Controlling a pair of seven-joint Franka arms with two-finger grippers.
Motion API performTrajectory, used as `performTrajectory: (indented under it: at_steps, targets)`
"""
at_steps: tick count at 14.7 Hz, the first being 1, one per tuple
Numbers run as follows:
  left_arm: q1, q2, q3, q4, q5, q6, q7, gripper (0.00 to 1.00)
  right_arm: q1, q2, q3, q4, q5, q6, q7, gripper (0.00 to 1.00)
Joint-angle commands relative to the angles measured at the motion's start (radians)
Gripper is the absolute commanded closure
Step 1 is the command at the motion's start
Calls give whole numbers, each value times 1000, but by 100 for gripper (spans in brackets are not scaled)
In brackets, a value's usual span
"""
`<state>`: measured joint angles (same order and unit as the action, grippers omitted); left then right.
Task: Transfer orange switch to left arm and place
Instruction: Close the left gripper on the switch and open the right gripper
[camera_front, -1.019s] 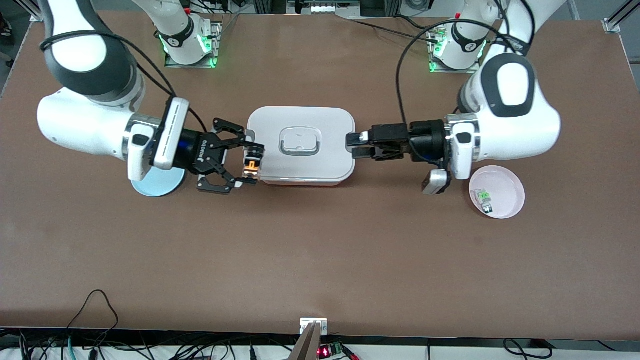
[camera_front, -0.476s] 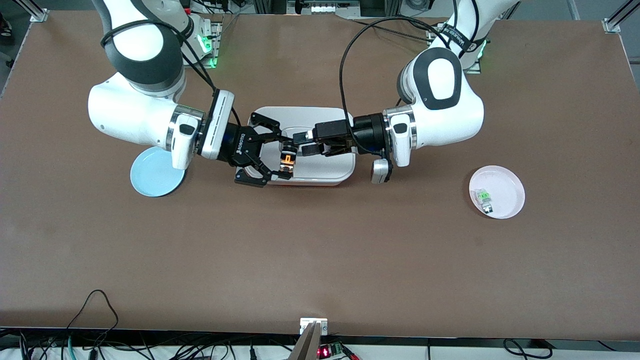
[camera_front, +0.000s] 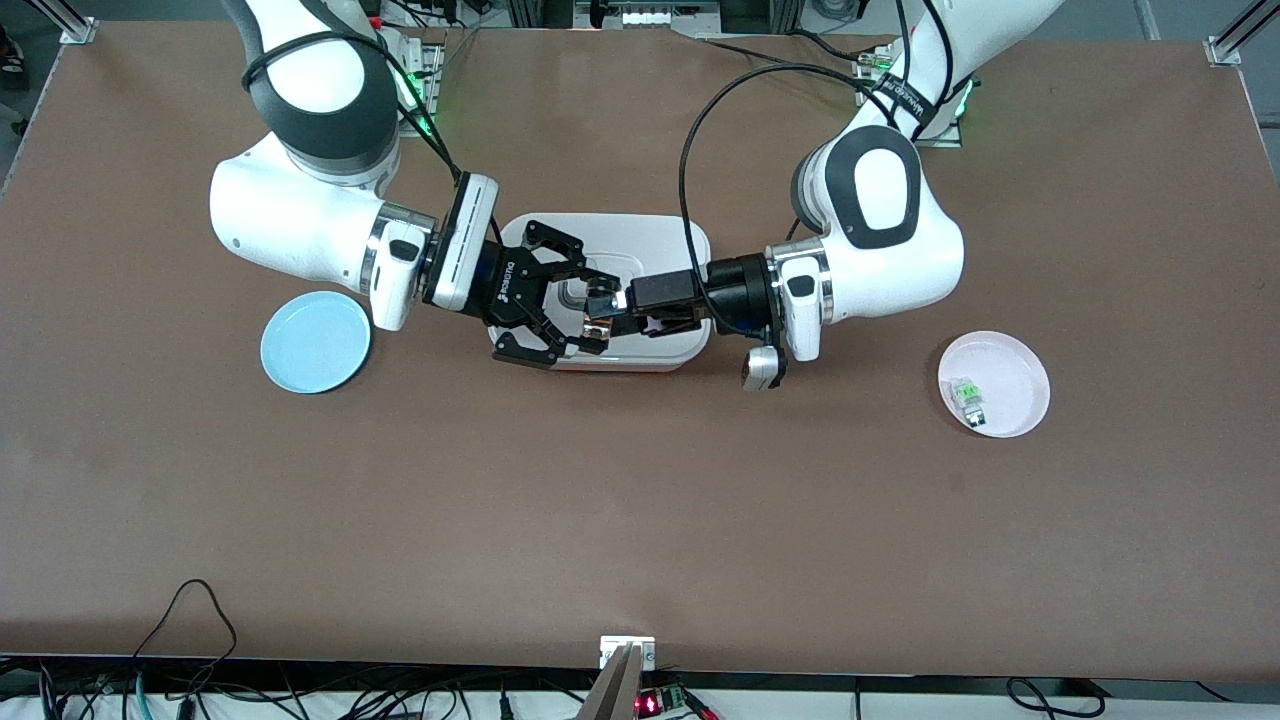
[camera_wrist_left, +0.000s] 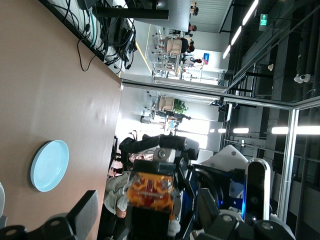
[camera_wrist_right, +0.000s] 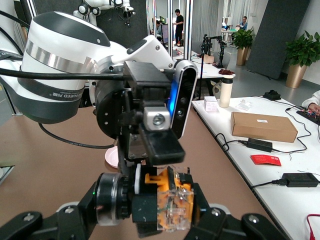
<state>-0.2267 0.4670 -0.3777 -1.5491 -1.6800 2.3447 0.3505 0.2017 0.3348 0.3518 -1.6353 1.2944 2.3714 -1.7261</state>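
The orange switch (camera_front: 597, 322) hangs in the air over the lid of the white box (camera_front: 650, 245). My right gripper (camera_front: 596, 316) is shut on it, one finger on the dark cylindrical end and one on the orange end, as the right wrist view (camera_wrist_right: 172, 205) shows. My left gripper (camera_front: 612, 312) meets it from the left arm's end of the table. Its fingers are open, one (camera_wrist_right: 160, 147) above the switch and one below, with gaps showing in the left wrist view (camera_wrist_left: 150, 187).
A blue plate (camera_front: 315, 342) lies toward the right arm's end of the table. A pink plate (camera_front: 1030, 370) with the small green and clear switch (camera_front: 968, 397) lies toward the left arm's end. The box stands under both grippers.
The right gripper carried the switch from beside the box's end to over its lid. The left gripper came in over the box, and its fingers now flank the switch.
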Motion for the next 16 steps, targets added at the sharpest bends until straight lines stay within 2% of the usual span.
performTrajectory:
  at_steps: [1,2,3,7,8,10,11,16]
  targets:
    - [-8,28,-1,38,-20,7,51,58,18,4,0,5,37,19,-10,57]
    - [-8,28,-1,38,-20,7,56,69,18,4,-2,5,39,19,-9,56]
    - [-8,27,-1,38,-21,7,56,86,19,6,-2,5,39,19,-10,56]
    - [-3,1,-6,29,-26,7,53,88,22,6,-2,3,39,34,-9,53]
    - [-3,1,-6,27,-26,5,51,89,24,6,-2,5,40,34,-9,46]
    - [-5,2,-6,27,-26,5,53,97,24,4,-2,3,48,32,22,0]
    - [-3,2,-6,27,-24,5,54,100,22,0,-2,5,48,32,54,0]
    - [1,2,-6,26,-24,4,50,100,13,-25,-8,15,34,23,83,0]
